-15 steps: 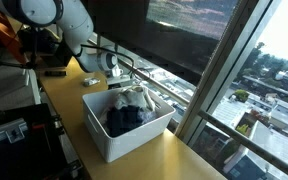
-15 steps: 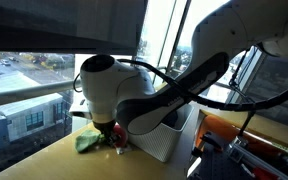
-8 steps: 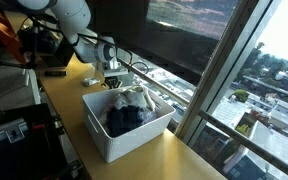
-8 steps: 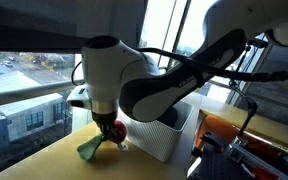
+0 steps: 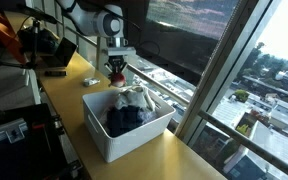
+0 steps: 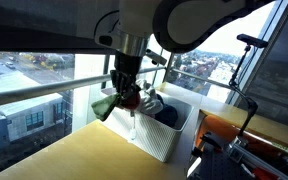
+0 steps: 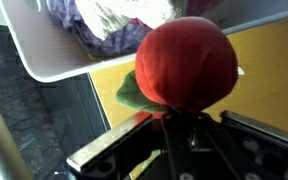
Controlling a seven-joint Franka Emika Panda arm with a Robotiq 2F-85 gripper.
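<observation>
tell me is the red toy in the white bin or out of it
Out. The red toy hangs in the shut tool, in the air beside the white bin.

Harsh window backlight, dim interior (wrist view blurred up close).

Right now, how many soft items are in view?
3. A red-and-green plush is held in the gripper, up in the air beside the white bin. A dark blue cloth and a pale cloth lie in the bin. More may be buried underneath.
</observation>
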